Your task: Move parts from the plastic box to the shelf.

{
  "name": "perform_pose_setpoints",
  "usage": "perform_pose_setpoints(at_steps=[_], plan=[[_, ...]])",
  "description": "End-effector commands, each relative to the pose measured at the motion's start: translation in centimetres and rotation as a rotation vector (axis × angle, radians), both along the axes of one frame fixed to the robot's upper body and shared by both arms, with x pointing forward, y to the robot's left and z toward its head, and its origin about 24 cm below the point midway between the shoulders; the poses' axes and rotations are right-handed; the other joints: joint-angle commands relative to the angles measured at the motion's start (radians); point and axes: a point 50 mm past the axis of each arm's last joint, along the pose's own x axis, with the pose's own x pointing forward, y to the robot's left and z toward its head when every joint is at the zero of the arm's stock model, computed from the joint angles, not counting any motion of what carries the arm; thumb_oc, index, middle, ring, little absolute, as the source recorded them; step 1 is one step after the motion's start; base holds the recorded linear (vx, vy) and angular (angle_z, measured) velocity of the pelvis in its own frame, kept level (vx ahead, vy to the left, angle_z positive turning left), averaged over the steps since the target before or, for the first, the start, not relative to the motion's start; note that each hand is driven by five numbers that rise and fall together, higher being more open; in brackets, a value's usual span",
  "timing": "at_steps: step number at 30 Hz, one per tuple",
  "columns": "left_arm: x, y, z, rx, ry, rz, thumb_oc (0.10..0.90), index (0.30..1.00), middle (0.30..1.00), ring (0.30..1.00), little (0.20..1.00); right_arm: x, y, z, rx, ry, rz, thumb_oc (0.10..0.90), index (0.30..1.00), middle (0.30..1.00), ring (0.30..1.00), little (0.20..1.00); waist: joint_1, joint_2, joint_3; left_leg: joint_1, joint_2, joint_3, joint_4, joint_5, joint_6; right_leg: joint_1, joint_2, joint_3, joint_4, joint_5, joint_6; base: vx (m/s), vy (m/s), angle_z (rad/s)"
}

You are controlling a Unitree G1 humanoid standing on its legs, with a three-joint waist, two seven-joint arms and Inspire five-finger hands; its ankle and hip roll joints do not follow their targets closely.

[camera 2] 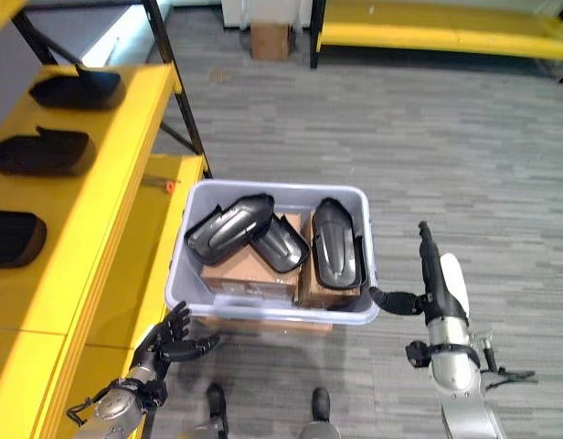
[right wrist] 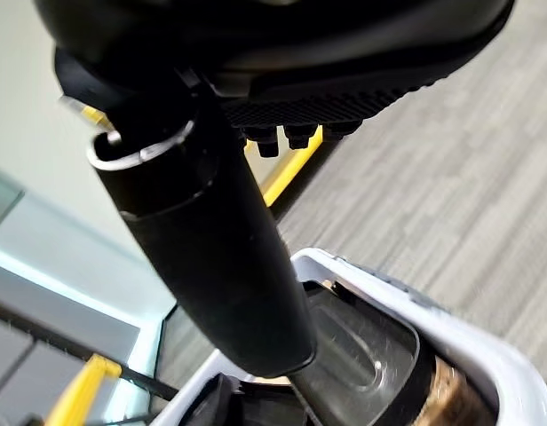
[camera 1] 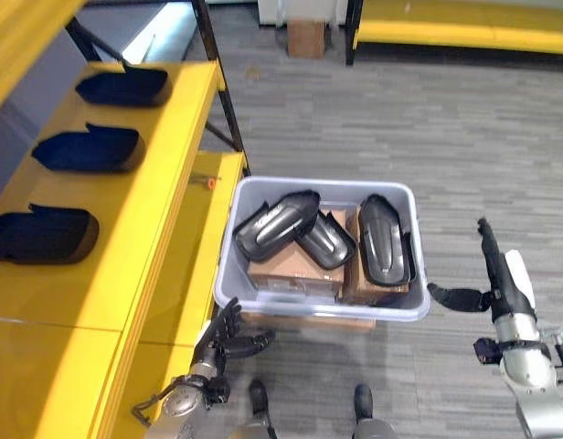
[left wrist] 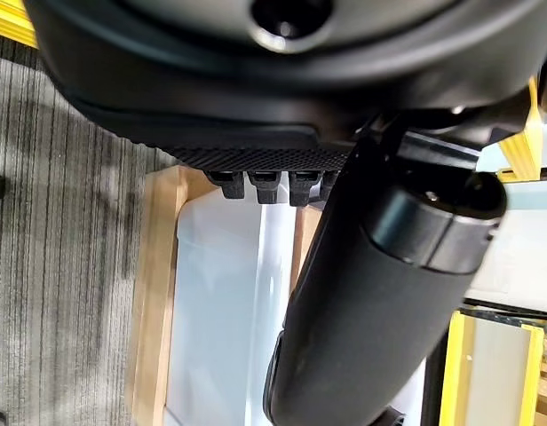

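We see the rightmost part (camera 1: 384, 240) lying lengthwise in the plastic box (camera 1: 409, 203), nearest our empty, straight-fingered right hand (camera 1: 494, 274); the left hand (camera 1: 228, 337) hangs relaxed.

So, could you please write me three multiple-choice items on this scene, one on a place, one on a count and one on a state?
1. Where does the plastic box stand?
A. raised off the floor beside the yellow shelf
B. on the shelf's top board
C. on the floor

2. How many dark parts lie on the shelf?
A. one
B. three
C. five

3. What state is the right hand in?
A. shut on a part
B. curled and empty
C. open, holding nothing

Answers:
1 A: the box is raised off the grey floor next to the shelf.
2 B: three parts lie in a row on the board.
3 C: its fingers are straight beside the box.
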Motion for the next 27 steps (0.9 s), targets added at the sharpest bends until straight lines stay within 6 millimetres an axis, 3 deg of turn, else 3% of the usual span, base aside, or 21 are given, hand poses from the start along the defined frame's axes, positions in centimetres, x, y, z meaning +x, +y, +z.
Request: perform_pose_setpoints(at_steps=[1, 5, 10, 16, 27], plan=[[3.4, 0.4, 5.0, 0.024, -0.285, -0.005, 0.9, 1.0, 1.0, 1.0, 1.0, 2.0, 0.7, 7.3, -0.197, -0.331, 0.056, 0.9, 1.0, 1.0, 1.0, 1.0, 0.009, -0.024, 0.051, -0.062, 0.018, -0.001, 0.151, -0.107, -0.003, 0.015, -0.035, -0.005, 0.082, -0.099, 0.011, -0.1, -0.001, -0.03], [4.4, 0.5, 6.8, 0.026, -0.369, 0.005, 0.9, 1.0, 1.0, 1.0, 1.0, 3.0, 1.1, 8.4, -0.249, -0.356, 0.073, 0.9, 1.0, 1.0, 1.0, 1.0, 0.014, -0.024, 0.082, -0.094, 0.021, -0.005, 0.167, -0.105, -0.003, -0.017, -0.035, -0.005, 0.094, -0.096, 0.009, -0.07, -0.005, 0.01], [5.4, 1.1, 11.1, 0.016, -0.565, 0.052, 0.9, 1.0, 1.0, 1.0, 1.0, 4.0, 1.9, 9.7, -0.319, -0.374, 0.107, 0.9, 1.0, 1.0, 1.0, 1.0, 0.028, -0.027, 0.132, -0.139, 0.025, -0.003, 0.179, -0.095, -0.005, -0.078, -0.032, 0.003, 0.118, -0.09, 0.004, -0.05, -0.01, -0.04], [4.8, 1.5, 15.3, -0.018, -0.755, 0.057, 0.9, 1.0, 1.0, 1.0, 1.0, 4.1, 2.2, 9.4, -0.325, -0.351, 0.135, 0.9, 1.0, 1.0, 1.0, 1.0, 0.038, -0.024, 0.164, -0.152, 0.029, -0.003, 0.177, -0.091, -0.009, -0.099, -0.032, 0.003, 0.126, -0.091, 0.001, 0.0, -0.005, 0.0], [3.7, 1.9, 19.3, -0.076, -0.962, 0.078, 0.9, 1.0, 1.0, 1.0, 1.0, 3.7, 2.3, 8.3, -0.316, -0.314, 0.148, 0.9, 1.0, 1.0, 1.0, 1.0, 0.04, -0.024, 0.194, -0.172, 0.025, -0.004, 0.184, -0.096, -0.01, -0.126, -0.034, 0.003, 0.141, -0.094, -0.001, 0.0, 0.0, 0.0]])
